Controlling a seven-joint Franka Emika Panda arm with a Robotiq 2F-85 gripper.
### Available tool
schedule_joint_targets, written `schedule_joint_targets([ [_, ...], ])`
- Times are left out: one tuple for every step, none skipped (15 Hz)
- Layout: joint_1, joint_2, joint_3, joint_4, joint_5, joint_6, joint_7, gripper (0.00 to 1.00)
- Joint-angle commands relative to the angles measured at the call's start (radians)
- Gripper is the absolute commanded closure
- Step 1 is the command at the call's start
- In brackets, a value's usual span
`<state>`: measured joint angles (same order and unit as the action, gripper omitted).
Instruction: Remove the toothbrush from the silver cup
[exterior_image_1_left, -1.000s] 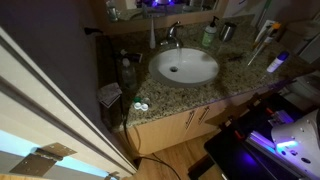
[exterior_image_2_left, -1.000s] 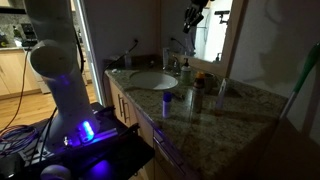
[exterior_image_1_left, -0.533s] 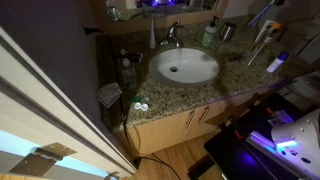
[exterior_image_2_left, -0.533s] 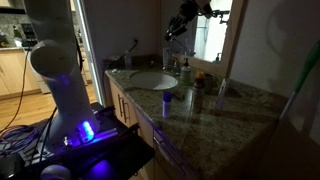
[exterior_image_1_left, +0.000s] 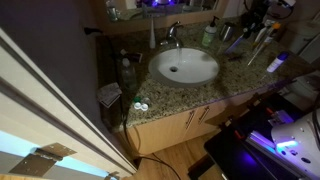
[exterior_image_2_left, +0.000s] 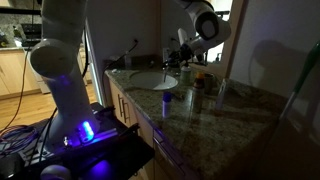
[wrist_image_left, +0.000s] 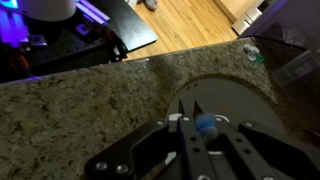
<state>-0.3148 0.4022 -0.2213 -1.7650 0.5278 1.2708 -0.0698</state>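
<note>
Wrist view: gripper (wrist_image_left: 200, 126) nearly closed; in an exterior view silver cup (exterior_image_1_left: 228, 32) sits just beside it, toward faucet (exterior_image_1_left: 172, 33).

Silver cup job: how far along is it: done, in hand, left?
Done: toothbrush gripped; the silver cup stands by the sink. In hand: the gripper hovers above the granite counter, the blue toothbrush in its jaws. Left: reach the cup, put in the toothbrush.
</note>
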Motion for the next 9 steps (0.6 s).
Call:
schedule_joint_targets([
  [-0.015, 0.091, 0.005, 0.06, 0.144, 0.099, 0.078, 0.98],
  [-0.006, 0.089, 0.002, 0.061, 0.158, 0.152, 0.087, 0.98],
  [0.004, 0.084, -0.002, 0.062, 0.157, 0.201, 0.102, 0.98],
  [0.018, 0.067, -0.007, 0.058, 0.129, 0.255, 0.107, 0.98],
  [0.028, 0.054, -0.008, 0.057, 0.1, 0.301, 0.107, 0.98],
  [0.034, 0.049, -0.007, 0.06, 0.074, 0.332, 0.116, 0.98],
  [0.04, 0.049, -0.007, 0.066, 0.039, 0.354, 0.133, 0.98],
  [0.044, 0.051, -0.007, 0.072, -0.003, 0.365, 0.153, 0.98],
  [0.043, 0.051, -0.006, 0.075, -0.04, 0.369, 0.168, 0.8],
])
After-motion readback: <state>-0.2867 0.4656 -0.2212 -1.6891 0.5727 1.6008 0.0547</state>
